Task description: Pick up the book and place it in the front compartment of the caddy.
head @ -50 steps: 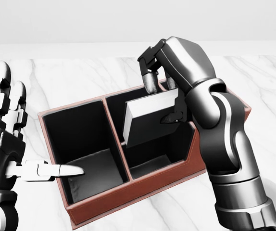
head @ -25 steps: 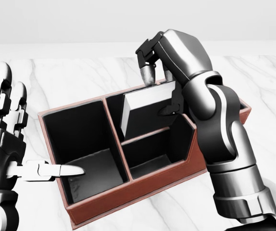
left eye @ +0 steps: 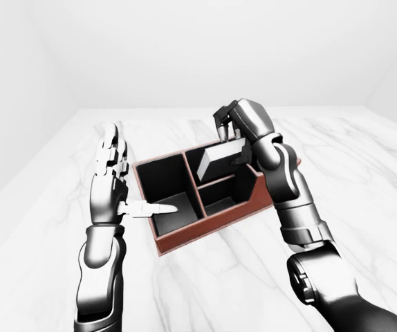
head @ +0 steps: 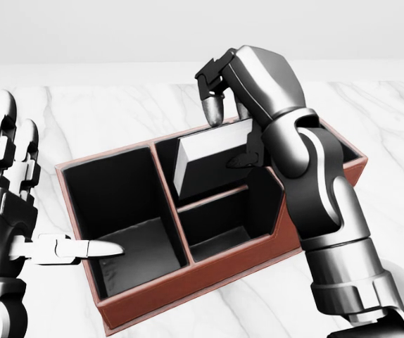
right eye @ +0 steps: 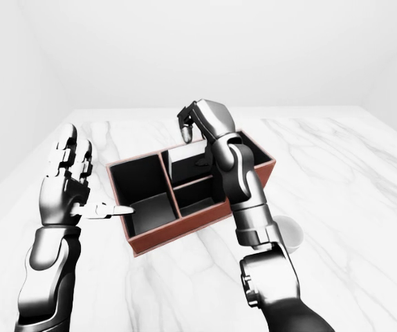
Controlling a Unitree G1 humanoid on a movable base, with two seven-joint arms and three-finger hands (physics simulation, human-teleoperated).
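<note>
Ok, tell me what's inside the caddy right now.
The caddy shows dark, bare compartments; the book, held by the right hand, hangs above the upper-middle one. That arm hides part of its right side.

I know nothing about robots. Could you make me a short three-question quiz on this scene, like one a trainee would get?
1. True or false: the book lies flat on the table.
2. Which hand holds the book? A) left hand B) right hand C) neither
3. Fill in: in the head view, the book hangs tilted over the caddy's upper-____ compartment.

Key
1. False: it is held up over the caddy, tilted.
2. B. The left hand is open beside the caddy, one finger reaching over its left rim.
3. middle
</note>
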